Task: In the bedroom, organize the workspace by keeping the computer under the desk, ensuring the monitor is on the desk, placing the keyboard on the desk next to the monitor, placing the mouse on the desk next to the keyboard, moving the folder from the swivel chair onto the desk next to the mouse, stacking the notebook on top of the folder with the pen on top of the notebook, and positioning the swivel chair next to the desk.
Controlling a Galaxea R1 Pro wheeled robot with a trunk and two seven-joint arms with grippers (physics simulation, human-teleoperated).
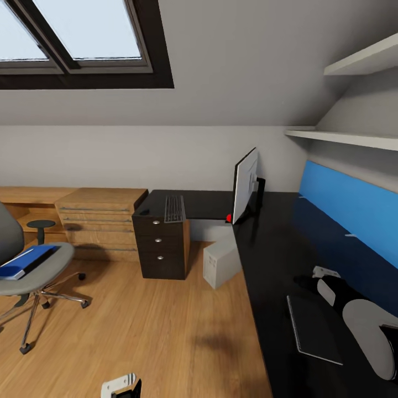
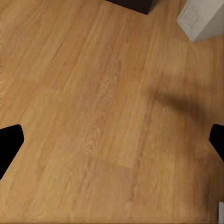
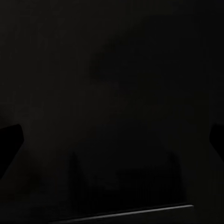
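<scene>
**Clerk:** Item one, desk contents?

**Operator:** I log the desk [image 1: 276, 243], black top: the monitor [image 1: 245, 185] upright and seen nearly edge-on at the far corner, with the keyboard [image 1: 173, 208] flat on the short wing above the drawer unit [image 1: 160, 249]. The notebook [image 1: 310, 330] lies flat on the near stretch, close to my right arm [image 1: 359, 320].

**Clerk:** Item two, floor?

**Operator:** The computer [image 1: 220, 262] stands on the wood floor [image 1: 155, 326] at the desk's edge, just beside the drawer unit. The swivel chair [image 1: 30, 276] stands well apart from the desk, at the left, with the folder [image 1: 25, 262] lying on its seat.

**Clerk:** Item three, pincers?

**Operator:** The left gripper [image 2: 112, 144] hangs over bare floor, fingers spread wide, nothing between them; the computer's corner sits at the edge of that wrist view. The right gripper [image 3: 112, 140] points at the dark desk top, fingertips likewise wide apart and empty, with the notebook's pale edge near them.
</scene>
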